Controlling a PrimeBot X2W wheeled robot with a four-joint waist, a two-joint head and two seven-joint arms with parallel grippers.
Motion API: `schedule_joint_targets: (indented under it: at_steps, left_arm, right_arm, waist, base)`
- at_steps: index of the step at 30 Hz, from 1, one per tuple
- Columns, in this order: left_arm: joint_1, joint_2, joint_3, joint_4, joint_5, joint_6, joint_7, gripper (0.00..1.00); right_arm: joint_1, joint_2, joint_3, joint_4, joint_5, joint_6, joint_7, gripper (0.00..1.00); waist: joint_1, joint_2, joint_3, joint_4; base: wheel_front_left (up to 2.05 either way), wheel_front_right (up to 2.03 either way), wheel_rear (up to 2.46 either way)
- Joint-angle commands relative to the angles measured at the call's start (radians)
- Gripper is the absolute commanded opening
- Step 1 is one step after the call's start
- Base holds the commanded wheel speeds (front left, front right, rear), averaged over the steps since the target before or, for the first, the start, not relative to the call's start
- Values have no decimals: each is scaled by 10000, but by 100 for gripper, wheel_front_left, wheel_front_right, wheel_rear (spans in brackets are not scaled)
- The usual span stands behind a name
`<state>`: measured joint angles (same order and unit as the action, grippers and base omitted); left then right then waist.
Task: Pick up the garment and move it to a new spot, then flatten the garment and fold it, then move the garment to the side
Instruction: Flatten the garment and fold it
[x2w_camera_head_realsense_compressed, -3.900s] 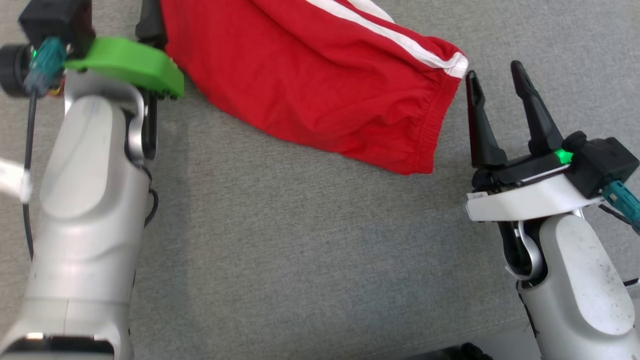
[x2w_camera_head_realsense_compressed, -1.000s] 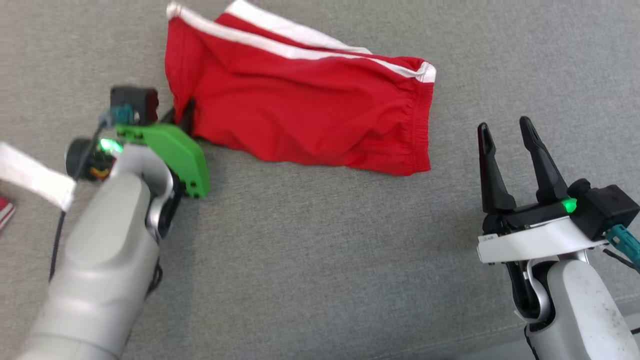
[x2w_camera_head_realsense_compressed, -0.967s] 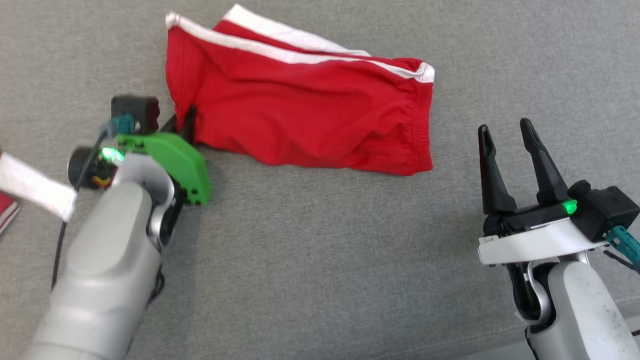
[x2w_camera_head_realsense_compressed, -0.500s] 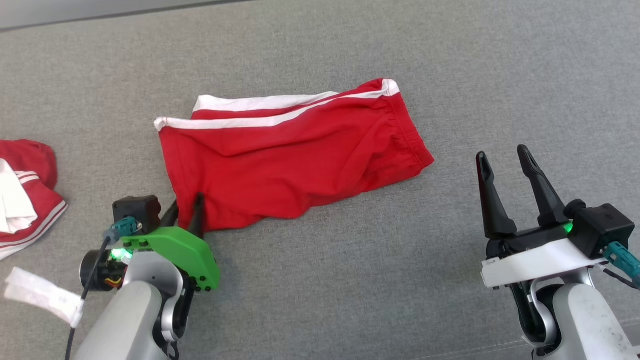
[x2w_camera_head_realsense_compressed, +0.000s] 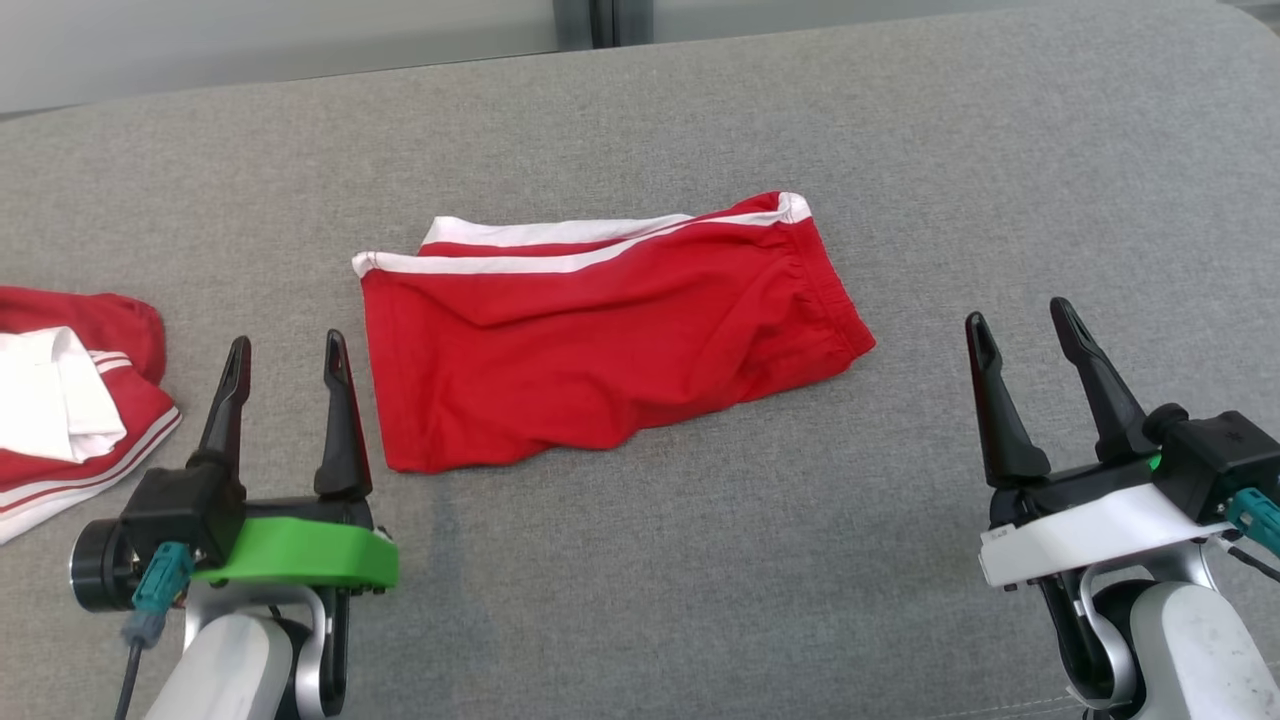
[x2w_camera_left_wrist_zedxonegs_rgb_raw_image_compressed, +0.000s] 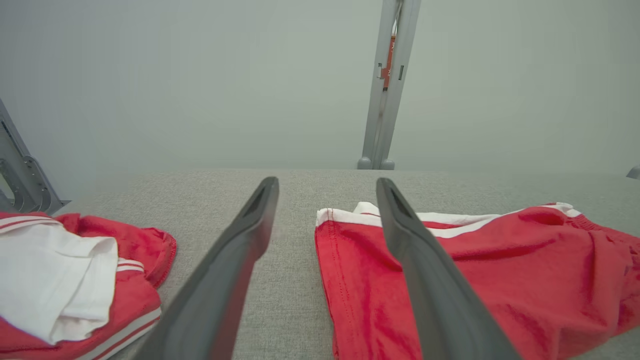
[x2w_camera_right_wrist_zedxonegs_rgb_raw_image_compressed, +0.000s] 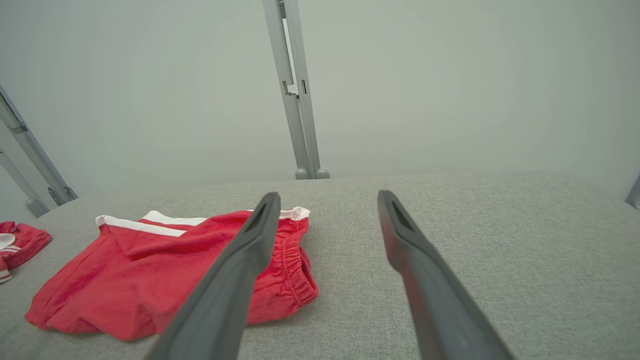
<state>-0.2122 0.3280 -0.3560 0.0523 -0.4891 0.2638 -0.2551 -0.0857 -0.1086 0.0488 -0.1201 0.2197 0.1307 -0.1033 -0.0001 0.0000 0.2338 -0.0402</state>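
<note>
We look down on a bench (x2w_camera_head_realsense_compressed: 640, 560) covered in grey woven fabric, its far edge meeting a plain pale grey-green wall (x2w_camera_left_wrist_zedxonegs_rgb_raw_image_compressed: 200, 75). One upright metal post (x2w_camera_left_wrist_zedxonegs_rgb_raw_image_compressed: 387, 85) stands at that far edge, and slanted metal struts (x2w_camera_left_wrist_zedxonegs_rgb_raw_image_compressed: 20, 175) show at the left edge of the left wrist view.

We count two lots of clothing. One pair of red shorts (x2w_camera_head_realsense_compressed: 600, 340) with white side stripes lies in the middle of the head view, roughly flat with soft wrinkles, its elastic waistband toward the right of the frame. A separate heap of red and white clothing (x2w_camera_head_realsense_compressed: 70, 400) sits at the left edge of the frame, well apart from the shorts.

We count two hands. The left hand (x2w_camera_head_realsense_compressed: 287, 342), at the lower left, has its two fingers spread wide and holds nothing; its tips are just beside the shorts' left hem, apart from the cloth. The right hand (x2w_camera_head_realsense_compressed: 1017, 312), at the lower right, is likewise spread wide and empty, near the waistband end.
</note>
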Motion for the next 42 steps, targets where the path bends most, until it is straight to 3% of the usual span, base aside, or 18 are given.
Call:
schedule_joint_targets:
  at_steps: [1,14,22,31,40,41,42]
  left_arm:
    - [233,96,34,-155,55,19,-27,100]
    - [300,303,-56,-647,35,-76,64,100]
    - [-491,151,-142,-886,233,-178,30,100]
    - [-1615,-290,-367,-603,538,-614,-80,100]
    - [-1737,-626,-283,-458,856,-817,-100,100]
    - [-1718,-665,-261,-472,904,-838,-97,100]
    - [-1687,-705,-248,-486,961,-867,-98,100]
  right_arm:
    - [115,-31,-49,-77,-58,1,51,100]
    - [126,-57,-311,-131,-22,1,288,100]
    - [-489,-432,-132,172,70,1,452,100]
    - [-2015,-813,625,2024,354,1,398,100]
    - [-2903,-763,808,4422,632,1,447,100]
    - [-2898,-737,836,4520,723,1,411,87]
    - [-2868,-709,892,4597,832,1,362,44]
  waist:
    - [1,0,-38,47]
    - [1,0,149,285]
    - [1,0,1240,885]
    - [1,0,2281,1742]
    - [1,0,2273,1935]
    - [1,0,2262,1924]
    - [1,0,2244,1904]
  base:
    - [0,0,0]
    - [0,0,0]
    - [0,0,0]
    - [0,0,0]
    - [0,0,0]
    - [0,0,0]
    - [0,0,0]
